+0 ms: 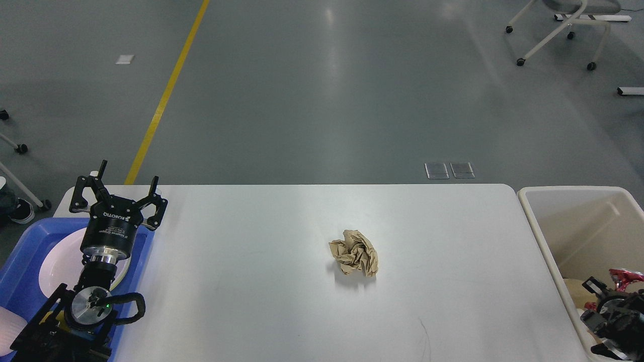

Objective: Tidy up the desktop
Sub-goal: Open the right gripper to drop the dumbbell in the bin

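The desktop (282, 301) is a wide white tabletop with rounded corners. A crumpled ball of brown paper (355, 252) lies on it near the middle, touched by nothing. My left gripper (129, 173) is open and empty, held over the far edge of a blue tray (20, 271) at the table's left end, far from the paper. My right gripper (601, 296) is dark and low over a cream bin (534, 226) at the right. Its fingers cannot be told apart. A red object (626, 278) sits right beside it.
A white plate (60, 261) lies in the blue tray, partly under my left arm. The bin holds some brown paper (577, 294) at its bottom. Chair legs on castors (553, 35) stand on the floor beyond the table.
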Robot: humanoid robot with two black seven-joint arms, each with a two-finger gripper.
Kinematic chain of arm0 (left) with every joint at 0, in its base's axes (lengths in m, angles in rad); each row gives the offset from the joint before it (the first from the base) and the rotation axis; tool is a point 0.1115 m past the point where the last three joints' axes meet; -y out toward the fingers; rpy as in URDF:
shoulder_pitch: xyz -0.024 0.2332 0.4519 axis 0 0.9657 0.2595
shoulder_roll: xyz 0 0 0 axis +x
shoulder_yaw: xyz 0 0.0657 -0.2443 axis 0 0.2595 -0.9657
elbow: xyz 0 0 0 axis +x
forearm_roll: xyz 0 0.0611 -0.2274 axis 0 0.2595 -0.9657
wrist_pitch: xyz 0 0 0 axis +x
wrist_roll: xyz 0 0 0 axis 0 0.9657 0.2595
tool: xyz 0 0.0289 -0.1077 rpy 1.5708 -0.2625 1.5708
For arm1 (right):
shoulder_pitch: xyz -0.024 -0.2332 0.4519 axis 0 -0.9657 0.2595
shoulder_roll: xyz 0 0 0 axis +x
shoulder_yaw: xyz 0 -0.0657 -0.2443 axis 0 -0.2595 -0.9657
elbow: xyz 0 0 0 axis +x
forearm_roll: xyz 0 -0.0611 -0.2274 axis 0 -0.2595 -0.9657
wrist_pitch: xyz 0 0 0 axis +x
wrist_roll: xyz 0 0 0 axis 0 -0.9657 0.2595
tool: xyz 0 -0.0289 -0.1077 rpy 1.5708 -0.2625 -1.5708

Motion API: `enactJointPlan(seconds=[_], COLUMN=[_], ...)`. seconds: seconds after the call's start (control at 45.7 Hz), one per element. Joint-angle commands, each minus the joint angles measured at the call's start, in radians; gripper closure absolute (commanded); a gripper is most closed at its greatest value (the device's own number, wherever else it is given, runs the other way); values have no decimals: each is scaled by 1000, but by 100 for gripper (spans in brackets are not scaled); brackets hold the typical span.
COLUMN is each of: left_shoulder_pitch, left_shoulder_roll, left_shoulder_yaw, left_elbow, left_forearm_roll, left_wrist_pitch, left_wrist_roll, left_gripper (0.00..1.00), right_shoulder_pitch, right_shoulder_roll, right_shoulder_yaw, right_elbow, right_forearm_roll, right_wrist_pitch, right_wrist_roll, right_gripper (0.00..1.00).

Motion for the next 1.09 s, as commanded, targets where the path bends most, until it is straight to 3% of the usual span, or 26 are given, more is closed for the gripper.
enactJointPlan(seconds=[0.0, 0.372, 0.613, 0.722, 0.963, 1.072], left_shoulder_pitch=[0, 0, 0, 0, 0, 0], left_shoulder_roll=[0, 0, 0, 0, 0, 0], left_shoulder_yaw=[0, 0, 0, 0, 0, 0], left_elbow=[0, 0, 0, 0, 0, 0], left_forearm_roll=[0, 0, 0, 0, 0, 0], left_wrist_pitch=[0, 0, 0, 0, 0, 0], left_wrist_roll=[0, 0, 1, 1, 1, 1], left_gripper=[4, 4, 4, 4, 4, 4], right_shoulder_pitch=[-2, 11, 153, 268, 610, 782], right_shoulder_roll=[11, 4, -51, -98, -244, -232], right_shoulder_yaw=[-1, -7, -16, -16, -46, -174], right_elbow=[5, 14, 73, 191, 596, 718], right_forearm_roll=[0, -32, -207, -296, -489, -514], right_wrist_pitch=[-11, 16, 235, 295, 312, 412], right_wrist_roll=[1, 4, 1, 1, -4, -4], right_gripper=[0, 0, 0, 0, 0, 0])
